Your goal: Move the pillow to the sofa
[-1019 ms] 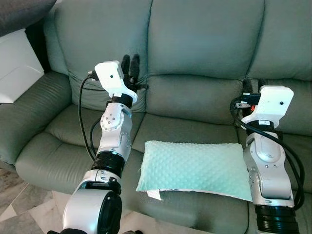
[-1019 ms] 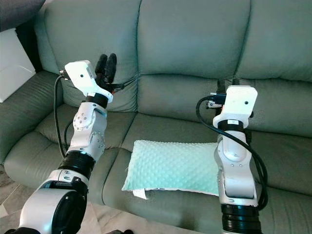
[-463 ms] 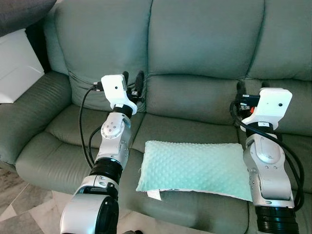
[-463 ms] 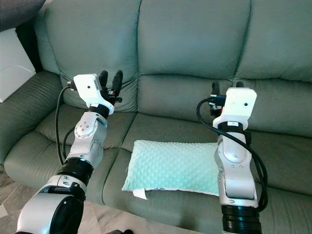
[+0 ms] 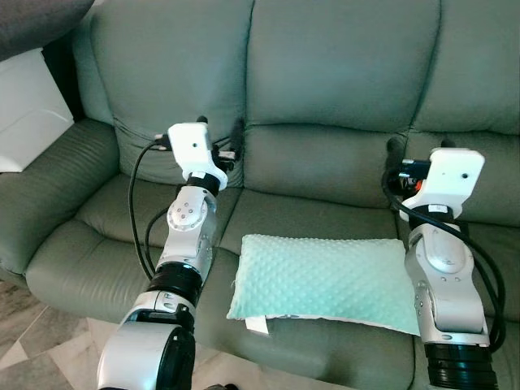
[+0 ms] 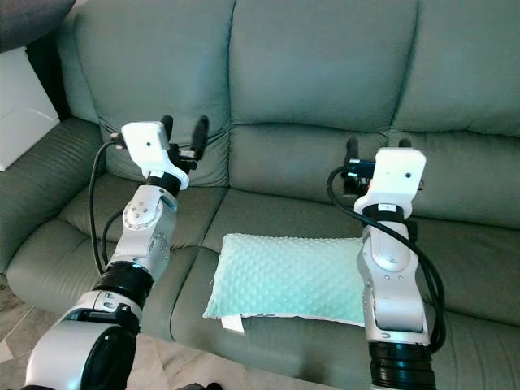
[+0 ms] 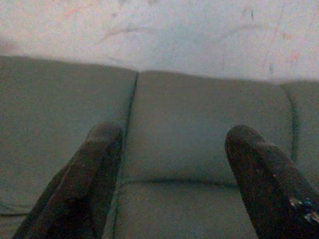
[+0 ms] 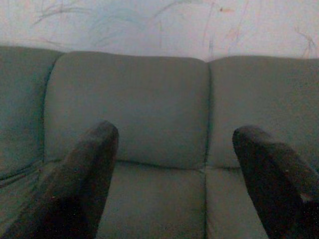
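Note:
A mint green dotted pillow lies flat on the middle seat of the grey-green sofa, near the front edge. My left gripper is raised above the left seat, up and to the left of the pillow. It is open and holds nothing, and it points at the backrest. My right gripper is held up over the pillow's right end, also open and empty. In the left wrist view both black fingers stand wide apart before the backrest cushions. The right wrist view shows its fingers just as wide apart.
A white box-like piece of furniture stands beside the sofa's left armrest. A dark cushion edge shows at the top left. Tiled floor lies at the lower left, in front of the sofa.
My left gripper has come down a little and its fingers have spread from close together to wide apart. The right gripper's fingers have also spread. The pillow has not moved.

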